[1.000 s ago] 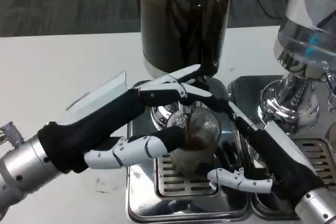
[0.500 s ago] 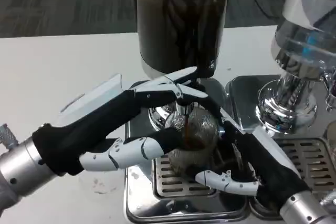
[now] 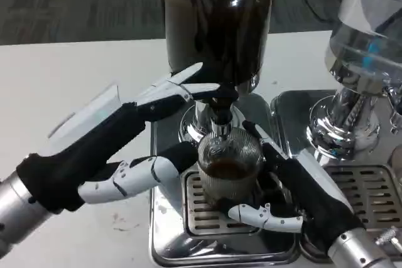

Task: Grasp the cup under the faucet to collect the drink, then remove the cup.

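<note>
robot's left hand reaches from the left, upper fingers on the faucet lever and lower fingers against the cup. ribbed glass cup sits under the faucet on the drip tray, part filled with dark drink. right hand grasps the cup from the right. collecting looks nearly done; removing remains. no readable writing.

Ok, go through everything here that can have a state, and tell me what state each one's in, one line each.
cup: upright on the drip tray grate under the faucet, partly filled with dark drink
faucet: no stream visible
dark dispenser tank: holds dark drink
drip tray: wet, shiny
left hand: fingers at the faucet lever, lower fingers beside the cup
right hand: wrapped around the cup
second dispenser: clear, untouched
</note>
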